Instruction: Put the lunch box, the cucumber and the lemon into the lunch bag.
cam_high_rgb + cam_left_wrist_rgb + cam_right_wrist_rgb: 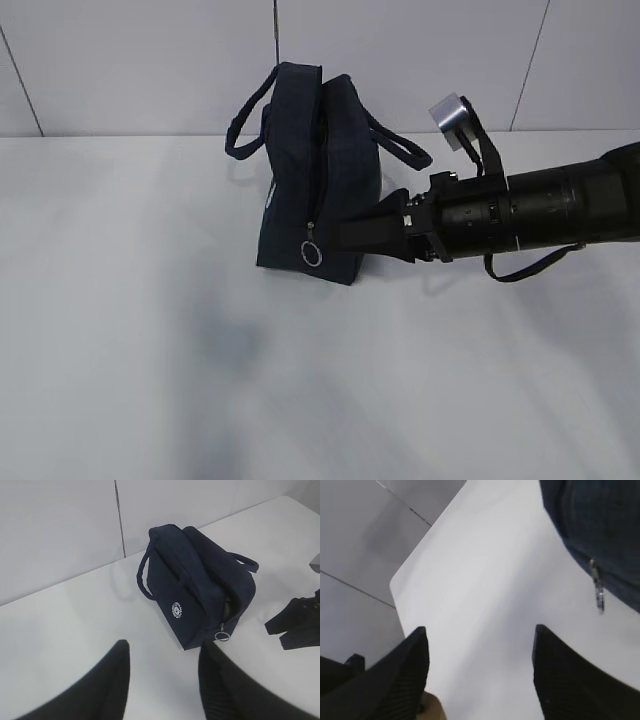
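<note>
In the exterior view, the lunch bag (312, 185) is seen standing upright on the white surface (120, 330), slightly above centre, with its silver ring pull (312, 254) hanging at the lower end of the zipper. The right hand (362, 237) is held low at the bag's four o'clock side, just beside or touching the fabric; which cannot be told. No lunch box, cucumber or lemon is seen on the surface.

In the left wrist view, the left hand (162, 680) is seen at six o'clock, spread with nothing between its fingers, well apart from the bag (200, 595). A narrow gap near the zipper's end shows something pale inside, too dim to name.

In the right wrist view, the right hand (480, 675) is spread and empty over bare surface, the bag at one o'clock, the pull (599, 592) dangling.

The loading step is judged finished or nearly so. Next, the ring pull would need to be pinched while the bag is steadied.
</note>
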